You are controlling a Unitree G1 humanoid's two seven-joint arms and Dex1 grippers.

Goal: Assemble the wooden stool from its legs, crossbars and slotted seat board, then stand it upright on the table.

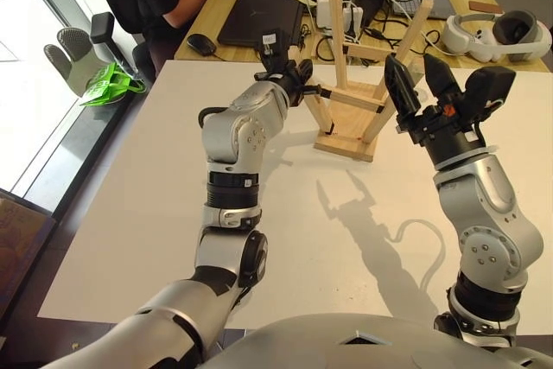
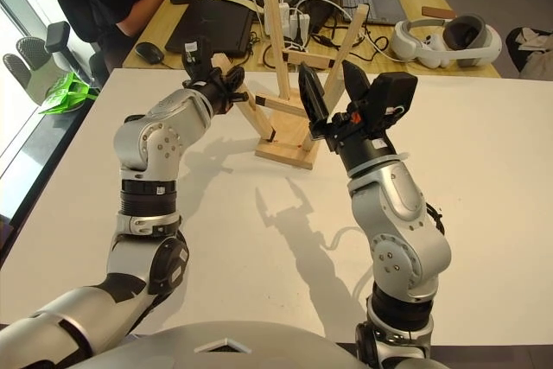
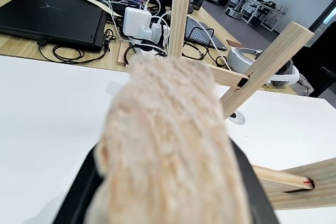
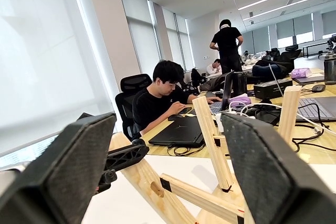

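Observation:
The wooden stool lies upside down, its seat board (image 1: 346,142) flat on the white table (image 1: 173,213) and its legs (image 1: 337,36) pointing up, joined by crossbars (image 1: 356,98). My left gripper (image 1: 296,75) is shut on the leaning near-left leg (image 1: 318,111), close to its upper end. In the left wrist view that leg (image 3: 168,145) runs between the black jaws. My right gripper (image 1: 413,71) stands open just right of the stool, level with the legs and touching nothing. The right wrist view has its fingers (image 4: 68,166) apart, with the stool (image 4: 210,129) and the left gripper (image 4: 123,157) beyond them.
Behind the table's far edge stands a wooden desk with laptops (image 1: 259,19), cables, a charger (image 3: 137,22), a mouse (image 1: 200,42) and a white headset (image 1: 501,34). A person sits at that desk. Bare table surface spreads in front of the stool.

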